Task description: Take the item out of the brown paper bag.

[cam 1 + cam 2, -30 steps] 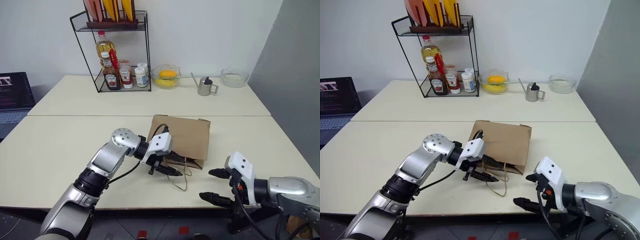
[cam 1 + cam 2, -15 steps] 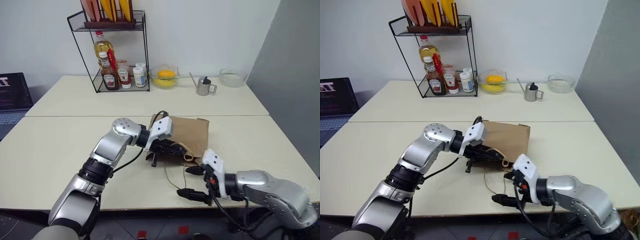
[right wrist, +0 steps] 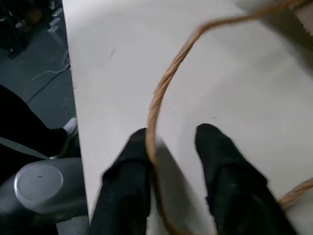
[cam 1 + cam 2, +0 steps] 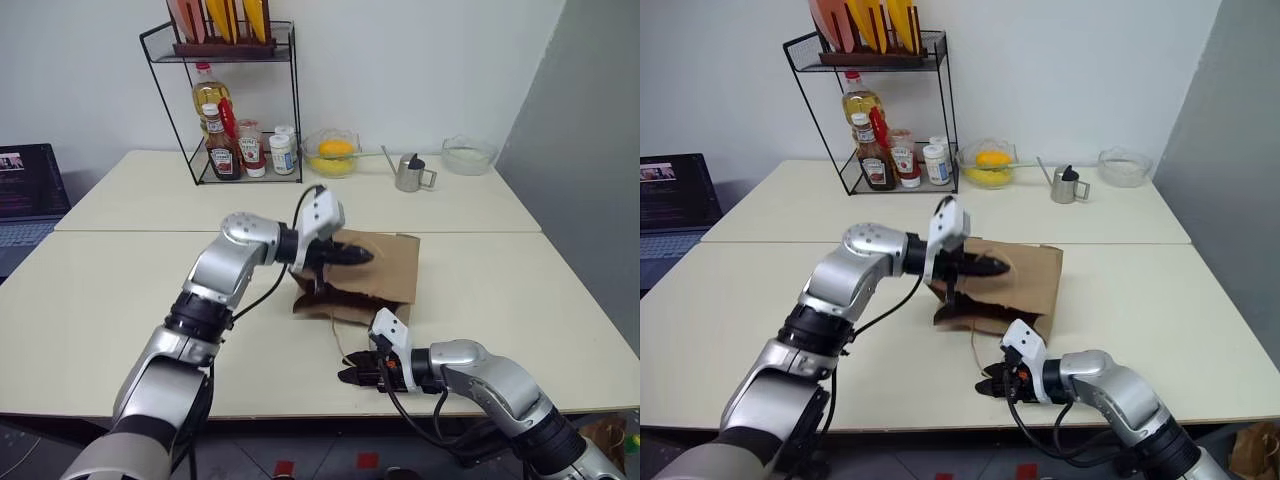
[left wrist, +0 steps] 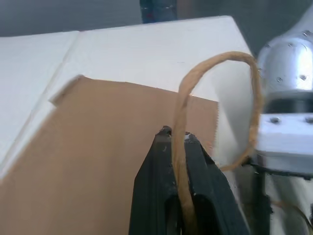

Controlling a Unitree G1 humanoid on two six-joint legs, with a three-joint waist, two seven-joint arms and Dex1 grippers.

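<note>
Brown paper bag [image 4: 370, 270] on the near table [image 4: 100, 300], one cord handle pinched and raised.

From the head camera, the left gripper [image 4: 362, 256] hovers over the bag's mouth end; the right gripper [image 4: 350, 377] sits low by the table's front edge. Left wrist view: black fingers [image 5: 159, 166] clamp tight on a looped cord handle [image 5: 215, 63]. Right wrist view: fingers [image 3: 220, 161] parted, straddling the other cord [image 3: 166, 83]. The item isn't visible.

1 brown paper bag [image 4: 385, 265], 2 bowls [image 4: 333, 154]
</note>
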